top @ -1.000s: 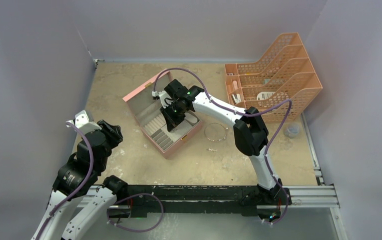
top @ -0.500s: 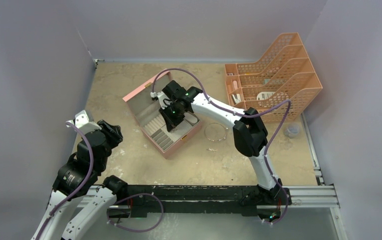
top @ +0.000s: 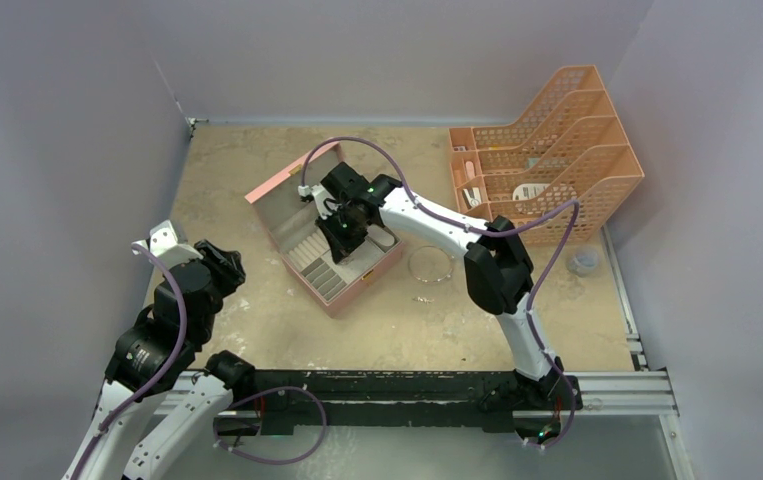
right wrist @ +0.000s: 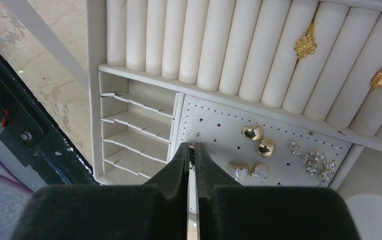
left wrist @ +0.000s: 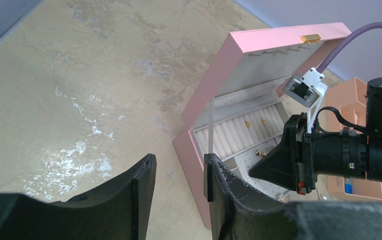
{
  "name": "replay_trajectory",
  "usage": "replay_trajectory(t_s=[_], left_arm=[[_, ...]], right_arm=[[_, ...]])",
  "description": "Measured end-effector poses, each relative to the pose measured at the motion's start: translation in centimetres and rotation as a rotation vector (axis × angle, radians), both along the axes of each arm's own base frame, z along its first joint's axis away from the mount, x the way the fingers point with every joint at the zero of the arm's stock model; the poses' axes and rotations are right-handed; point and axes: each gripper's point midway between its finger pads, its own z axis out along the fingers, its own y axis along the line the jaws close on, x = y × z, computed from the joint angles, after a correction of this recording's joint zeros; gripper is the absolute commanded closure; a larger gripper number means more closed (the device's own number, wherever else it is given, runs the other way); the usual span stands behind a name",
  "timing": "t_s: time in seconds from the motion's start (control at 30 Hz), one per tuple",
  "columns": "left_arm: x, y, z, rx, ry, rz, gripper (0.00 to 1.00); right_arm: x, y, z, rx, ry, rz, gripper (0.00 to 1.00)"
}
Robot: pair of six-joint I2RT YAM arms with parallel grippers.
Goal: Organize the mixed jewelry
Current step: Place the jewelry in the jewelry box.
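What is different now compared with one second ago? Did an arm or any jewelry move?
The right gripper has tilted slightly to the left, its fingertips staying in place over the open pink box, and its elbow followed. No taking hold or letting go is visible. The left gripper, the wire hoop and the small piece on the table stayed where they were.
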Motion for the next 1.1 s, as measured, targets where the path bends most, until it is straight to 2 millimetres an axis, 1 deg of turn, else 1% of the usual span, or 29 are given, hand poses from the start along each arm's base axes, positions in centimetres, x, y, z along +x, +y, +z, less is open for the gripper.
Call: replay_trajectory(t_s=[0.63,1.1], left_arm=[[0.00,0.00,0.02,0.000,0.000,0.000,0.60],[0.00,0.00,0.02,0.000,-0.001,0.000,0.60]], right_arm=[[-0.29,-0.04,0.13,0.013,-0.005,0.037,1.00],[-0.89,-0.30,0.18,0.016,0.011,0.048,1.00]])
